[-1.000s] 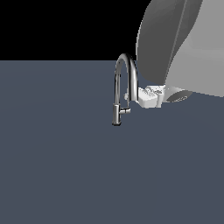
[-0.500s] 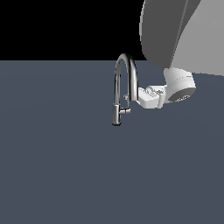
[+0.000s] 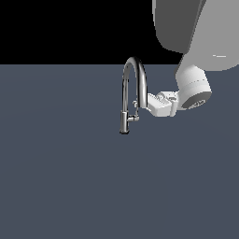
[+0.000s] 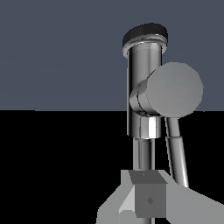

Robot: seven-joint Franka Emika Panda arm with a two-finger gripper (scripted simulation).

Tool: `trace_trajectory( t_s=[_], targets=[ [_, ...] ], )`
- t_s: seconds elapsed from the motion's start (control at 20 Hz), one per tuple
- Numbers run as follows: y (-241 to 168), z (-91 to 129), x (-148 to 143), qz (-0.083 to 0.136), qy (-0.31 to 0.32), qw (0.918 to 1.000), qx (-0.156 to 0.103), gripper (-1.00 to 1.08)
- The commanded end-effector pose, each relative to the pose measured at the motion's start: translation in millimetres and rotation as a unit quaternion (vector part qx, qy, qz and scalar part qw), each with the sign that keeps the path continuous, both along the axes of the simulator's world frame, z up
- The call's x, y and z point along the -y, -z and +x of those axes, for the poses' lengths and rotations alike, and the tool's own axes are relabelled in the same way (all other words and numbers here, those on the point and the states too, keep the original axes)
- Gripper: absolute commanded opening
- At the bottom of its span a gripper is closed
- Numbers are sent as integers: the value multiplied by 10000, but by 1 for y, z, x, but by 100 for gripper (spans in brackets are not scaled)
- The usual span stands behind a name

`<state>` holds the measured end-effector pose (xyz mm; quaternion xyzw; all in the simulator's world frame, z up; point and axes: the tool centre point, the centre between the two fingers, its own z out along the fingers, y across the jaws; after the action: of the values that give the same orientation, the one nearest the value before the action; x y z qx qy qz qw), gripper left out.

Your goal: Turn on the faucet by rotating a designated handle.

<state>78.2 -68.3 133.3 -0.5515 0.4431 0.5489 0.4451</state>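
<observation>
The chrome gooseneck faucet (image 3: 134,70) stands mid-scene, its short base (image 3: 124,125) at the foot of the arch. The handle (image 3: 133,118), a small rod, sticks out from the base toward the exterior view's right. My white gripper (image 3: 145,101) lies level beside the arch's right leg, just above the handle, and whether it touches either is unclear. In the wrist view the faucet (image 4: 142,87) fills the middle and the handle (image 4: 175,89) shows end-on as a round disc. The gripper (image 4: 146,188) sits below them, fingers together with nothing between.
A flat dark grey surface (image 3: 70,186) carries the faucet and spreads in every direction. My bulky white arm (image 3: 186,28) hangs over the upper right of the exterior view. Black background lies beyond the surface's far edge.
My wrist and forearm have swung up and toward the exterior view's right, showing more of the round flange. The gripper tip has stayed beside the faucet. The handle has not visibly turned.
</observation>
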Motion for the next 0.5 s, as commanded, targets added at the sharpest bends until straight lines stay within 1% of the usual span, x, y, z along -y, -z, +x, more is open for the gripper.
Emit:
trace_trajectory(
  t_s=[0.0, 0.45],
  targets=[
    [-3, -5, 2, 7, -17, 10000, -3, -100],
    [-6, -18, 5, 7, -17, 10000, -3, -100]
  ],
)
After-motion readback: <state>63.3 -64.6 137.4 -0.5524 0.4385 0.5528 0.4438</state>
